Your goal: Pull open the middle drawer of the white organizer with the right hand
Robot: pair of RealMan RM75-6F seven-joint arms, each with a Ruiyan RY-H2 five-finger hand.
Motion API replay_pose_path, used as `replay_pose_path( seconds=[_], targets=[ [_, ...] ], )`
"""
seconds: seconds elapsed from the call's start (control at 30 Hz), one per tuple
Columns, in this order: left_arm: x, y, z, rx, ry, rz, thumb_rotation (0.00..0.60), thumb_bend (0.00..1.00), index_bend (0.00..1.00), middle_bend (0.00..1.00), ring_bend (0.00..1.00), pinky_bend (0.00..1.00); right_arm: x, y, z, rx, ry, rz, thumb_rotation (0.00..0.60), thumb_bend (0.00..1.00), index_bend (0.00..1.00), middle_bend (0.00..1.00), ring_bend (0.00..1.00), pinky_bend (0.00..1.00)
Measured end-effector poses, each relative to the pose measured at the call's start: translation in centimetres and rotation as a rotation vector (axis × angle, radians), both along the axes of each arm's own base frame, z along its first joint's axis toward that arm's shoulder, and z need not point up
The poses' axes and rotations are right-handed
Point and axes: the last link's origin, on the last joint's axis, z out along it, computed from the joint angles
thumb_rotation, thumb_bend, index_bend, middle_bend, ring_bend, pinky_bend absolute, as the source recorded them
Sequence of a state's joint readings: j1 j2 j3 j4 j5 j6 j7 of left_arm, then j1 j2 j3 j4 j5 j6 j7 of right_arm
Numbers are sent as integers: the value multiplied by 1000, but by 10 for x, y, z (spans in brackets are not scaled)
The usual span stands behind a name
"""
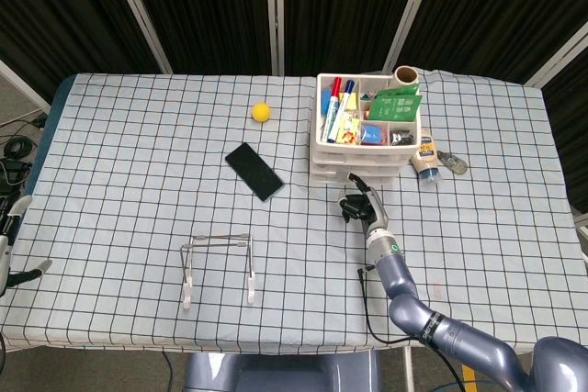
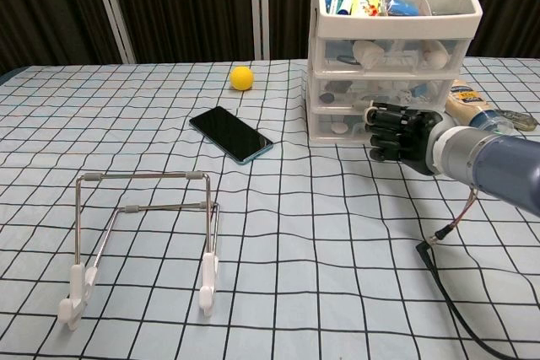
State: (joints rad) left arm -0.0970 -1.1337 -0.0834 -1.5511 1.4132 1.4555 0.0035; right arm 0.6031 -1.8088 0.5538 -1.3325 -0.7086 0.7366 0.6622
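The white organizer [image 2: 393, 48] sits far right on the table, middle drawer [image 2: 371, 88] looking closed. The right hand [image 2: 400, 134] is just in front of its lower drawers, fingers [image 2: 381, 130] curled in together, holding nothing I can see. Left hand [image 1: 7, 252] barely peeks in at the left edge, can't tell its fingers.
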Motion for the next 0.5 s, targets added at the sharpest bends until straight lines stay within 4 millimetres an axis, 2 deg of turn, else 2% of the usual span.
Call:
replay_pose_path(
  seconds=[0.5],
  targets=[
    [2,-2,-1,-5,-1,-8,600,0,0,0,0,0,-7,3,4,-28,-2,-67,600,538,157,983,974,830]
  ],
)
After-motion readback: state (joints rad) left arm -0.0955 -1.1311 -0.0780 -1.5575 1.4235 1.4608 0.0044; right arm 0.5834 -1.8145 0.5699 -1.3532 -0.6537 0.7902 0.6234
